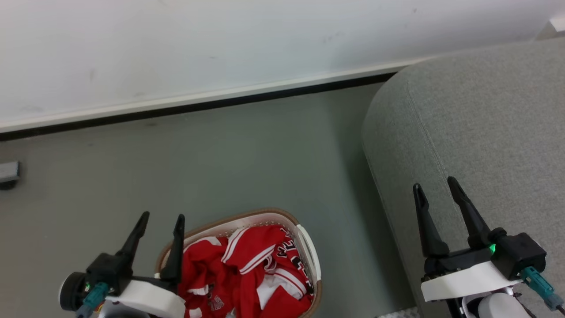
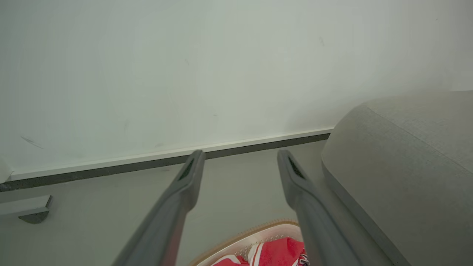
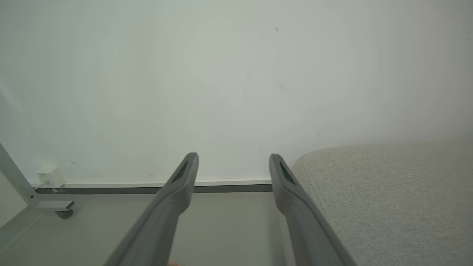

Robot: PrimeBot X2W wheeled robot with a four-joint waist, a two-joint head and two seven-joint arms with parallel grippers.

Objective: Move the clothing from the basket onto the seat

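- The clothing (image 1: 247, 269) is seen heaped in the basket (image 1: 247, 212), at 6 o'clock in the head view. No garment is seen on the visible part of the seat (image 1: 485, 123), so the task is judged barely begun.
- The left hand (image 1: 163, 215) is held spread and empty over the basket's 9 o'clock rim. The right hand (image 1: 435, 183) is likewise spread and empty, over the seat's near edge.
- The seat lies at 2 o'clock from the basket, with bare floor (image 1: 265, 154) between them.
- The heap looks tangled, so a second garment could be dragged out and dropped on the floor.
- A finger could be caught on the rim or a handle, and the light basket tipped or lifted.
- A garment released on the rounded corner could slide off.
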